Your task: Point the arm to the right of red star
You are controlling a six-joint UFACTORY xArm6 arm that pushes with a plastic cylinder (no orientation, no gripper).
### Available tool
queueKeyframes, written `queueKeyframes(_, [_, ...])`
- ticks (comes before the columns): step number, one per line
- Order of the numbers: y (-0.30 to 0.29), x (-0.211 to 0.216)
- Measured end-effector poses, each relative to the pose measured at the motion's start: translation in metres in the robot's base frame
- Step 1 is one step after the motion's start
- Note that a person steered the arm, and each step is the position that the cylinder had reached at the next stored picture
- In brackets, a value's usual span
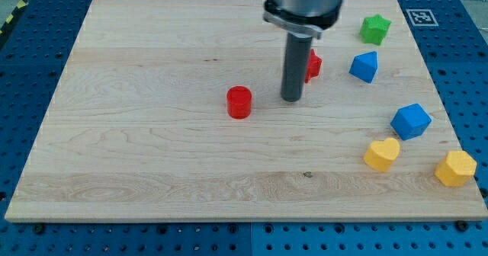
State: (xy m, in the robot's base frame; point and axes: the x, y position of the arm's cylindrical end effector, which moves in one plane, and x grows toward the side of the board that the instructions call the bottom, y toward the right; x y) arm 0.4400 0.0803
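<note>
Red star [313,65]: lies in the upper middle-right of the wooden board [152,157], mostly hidden behind the rod; only its right-hand part shows. Shape cannot be confirmed from what is visible; taken as the star on the task's word.

My tip [291,99]: down at the board surface, just below and slightly to the view's left of the red star. Contact with it cannot be confirmed. The rod is a plain pusher, with nothing to open or close, and it holds nothing.

Other items: red cylinder [239,102] near the tip on the view's left; green star [374,29] and blue block [364,65] to the view's right of the red star; second blue block [411,121], yellow heart [382,154] and yellow block [456,168] lower right.

Handling, judged: the star looks small, rigid and light, and should slide readily on smooth wood. It cannot be gripped, only nudged at a flat side; its points would likely make it spin. The task wants no contact, so the tip should skirt it and settle in the gap between it and the blue block
</note>
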Motion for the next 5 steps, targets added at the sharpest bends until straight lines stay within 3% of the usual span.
queueKeyframes(4, [0.052, 0.000])
queueKeyframes(5, [0.056, -0.017])
